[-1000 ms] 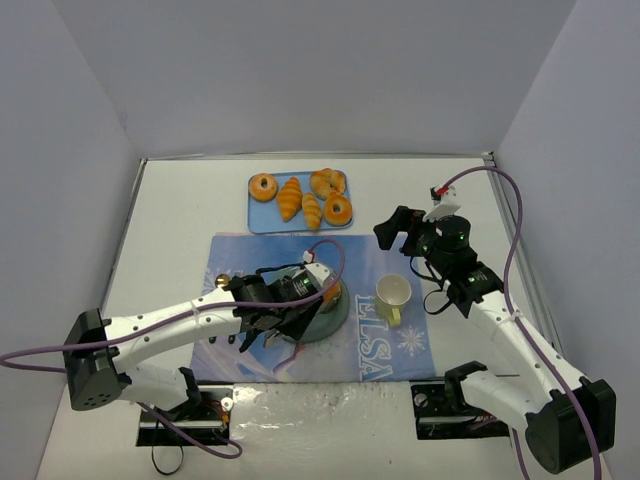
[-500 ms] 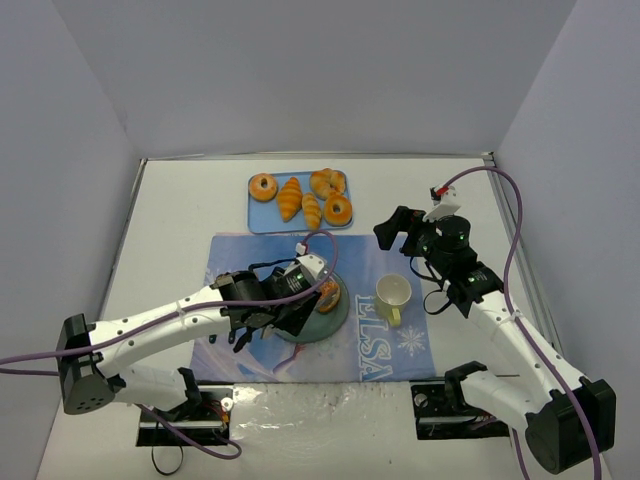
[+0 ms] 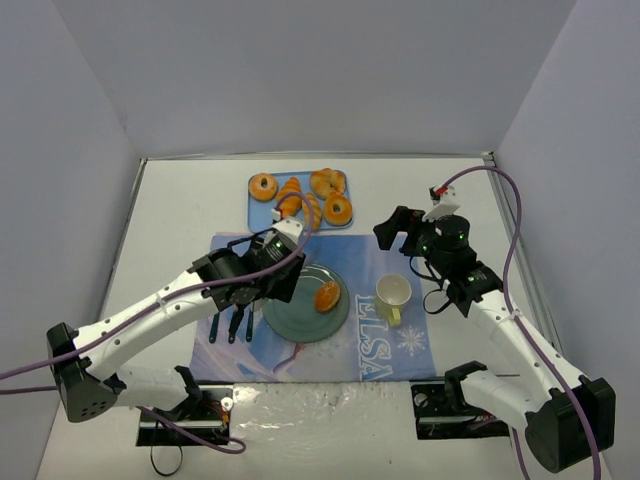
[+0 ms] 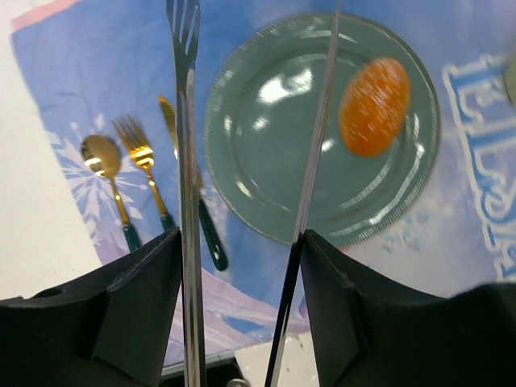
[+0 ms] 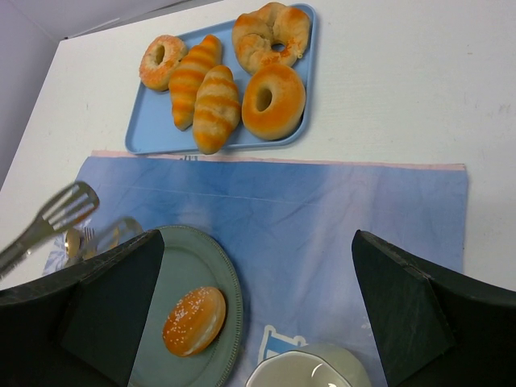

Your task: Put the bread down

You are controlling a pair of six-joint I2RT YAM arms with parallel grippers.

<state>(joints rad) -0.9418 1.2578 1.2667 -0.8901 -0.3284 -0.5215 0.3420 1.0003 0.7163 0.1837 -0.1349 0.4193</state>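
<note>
1. Bread (image 3: 327, 296), one round orange bun, lies on the right half of the green plate (image 3: 290, 322), and nothing is touching it. Judged from that, the placing looks done.
2. Your left gripper (image 4: 240, 246) grasps a pair of metal tongs (image 4: 187, 201). Its hold is slack enough that the two blades stand spread apart with nothing between them. They hang over the plate's left side, apart from the bun.
3. Your right gripper (image 3: 392, 228) is released and holds nothing. It hovers beyond the cup (image 3: 393, 292), probably kept out of the way.
4. The plate sits on a blue placemat (image 3: 400, 350), with a spoon, fork and knife just beside its left edge, as in a table setting.
5. More rolls and ring-shaped breads wait on the blue tray (image 5: 149, 133), further back on the bench (image 3: 170, 230).
</note>
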